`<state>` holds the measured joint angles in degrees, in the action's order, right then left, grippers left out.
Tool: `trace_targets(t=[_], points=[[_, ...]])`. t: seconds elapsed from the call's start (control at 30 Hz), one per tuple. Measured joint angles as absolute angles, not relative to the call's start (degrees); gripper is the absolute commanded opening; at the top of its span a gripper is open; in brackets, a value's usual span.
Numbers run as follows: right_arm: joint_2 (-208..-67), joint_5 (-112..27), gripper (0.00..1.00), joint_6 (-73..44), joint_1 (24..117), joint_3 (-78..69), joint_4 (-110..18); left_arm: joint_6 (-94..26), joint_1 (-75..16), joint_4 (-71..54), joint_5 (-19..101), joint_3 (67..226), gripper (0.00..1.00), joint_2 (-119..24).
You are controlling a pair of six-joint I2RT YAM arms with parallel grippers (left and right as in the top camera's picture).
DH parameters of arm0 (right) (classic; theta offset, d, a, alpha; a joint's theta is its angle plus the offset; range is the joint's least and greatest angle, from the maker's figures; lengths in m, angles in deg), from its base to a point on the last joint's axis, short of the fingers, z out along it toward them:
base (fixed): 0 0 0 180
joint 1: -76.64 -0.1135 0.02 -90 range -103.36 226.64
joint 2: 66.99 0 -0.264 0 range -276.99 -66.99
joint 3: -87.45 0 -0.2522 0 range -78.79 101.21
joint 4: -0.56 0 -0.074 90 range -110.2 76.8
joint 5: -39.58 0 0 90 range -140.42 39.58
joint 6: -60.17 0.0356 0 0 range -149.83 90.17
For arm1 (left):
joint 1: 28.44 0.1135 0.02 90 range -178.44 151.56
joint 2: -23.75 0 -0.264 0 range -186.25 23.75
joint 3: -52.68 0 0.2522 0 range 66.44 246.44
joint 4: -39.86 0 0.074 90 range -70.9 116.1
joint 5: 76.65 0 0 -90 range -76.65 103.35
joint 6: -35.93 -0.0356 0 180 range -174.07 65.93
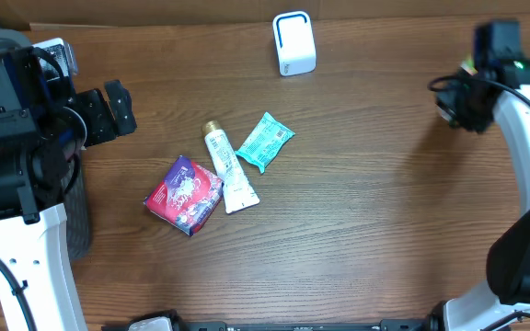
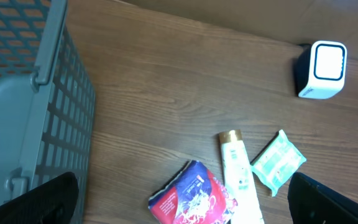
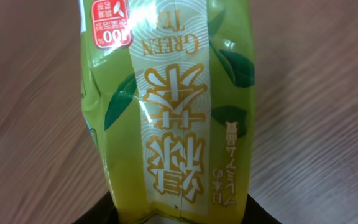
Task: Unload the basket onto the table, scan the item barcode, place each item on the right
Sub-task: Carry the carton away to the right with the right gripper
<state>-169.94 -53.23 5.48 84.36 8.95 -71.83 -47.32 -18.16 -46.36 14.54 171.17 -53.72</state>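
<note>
Glossy green tea packet [image 3: 173, 106], yellow-green with dark leaves and a white centre band, lettering upside down in the right wrist view, creased, seemingly gripped at its near end. White barcode scanner [image 1: 293, 43], blue-rimmed window, upright, well apart.

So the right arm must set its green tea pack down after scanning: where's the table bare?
Widest bare wood: between the teal packet and the right arm. Also bare: the strip between the scanner and the tube. Crowded left of centre, where tube, teal packet and red packet bunch up.

glossy green tea packet [image 3: 166, 112], wood-grain table [image 1: 385, 230]
</note>
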Motion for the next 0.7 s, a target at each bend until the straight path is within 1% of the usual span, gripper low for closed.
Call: trace_targets(t=[0.1, 0.2, 0.27, 0.3, 0.33, 0.43, 0.5, 0.63, 0.67, 0.7], points=[[-170.6, -52.2, 0.04, 7.3, 87.9, 0.8, -65.9, -47.3, -18.2, -46.4, 14.6, 171.2, 1.0, -53.7], [-170.8, -51.6, 0.04, 8.3, 88.8, -5.7, -62.3, -47.3, -18.2, -46.4, 14.5, 171.2, 1.0, -53.7], [-170.8, -50.9, 0.04, 8.6, 88.8, -8.1, -61.1, -47.3, -18.2, -46.4, 14.5, 171.2, 1.0, -53.7], [-170.8, -50.6, 0.05, 8.9, 88.6, -9.0, -60.3, -47.3, -18.2, -46.4, 14.5, 171.2, 1.0, -53.7], [-170.8, -50.6, 0.08, 8.9, 88.6, -9.4, -60.1, -47.3, -18.2, -46.4, 14.5, 171.2, 1.0, -53.7], [-170.8, -50.4, 0.1, 9.0, 88.5, -9.8, -59.3, -47.3, -18.2, -46.4, 14.5, 171.2, 1.0, -53.7], [-170.8, -50.4, 0.2, 9.2, 88.5, -9.8, -59.2, -47.3, -18.2, -46.4, 14.5, 171.2, 1.0, -53.7], [-170.8, -50.3, 0.52, 9.3, 88.5, -9.9, -59.1, -47.3, -18.2, -46.4, 14.5, 171.2, 1.0, -53.7], [-170.8, -50.3, 0.57, 9.4, 88.5, -9.9, -59.0, -47.3, -18.2, -46.4, 14.5, 171.2, 1.0, -53.7], [-170.8, -50.3, 0.61, 9.1, 88.5, -9.9, -58.9, -47.3, -18.2, -46.4, 14.5, 171.2, 1.0, -53.7]])
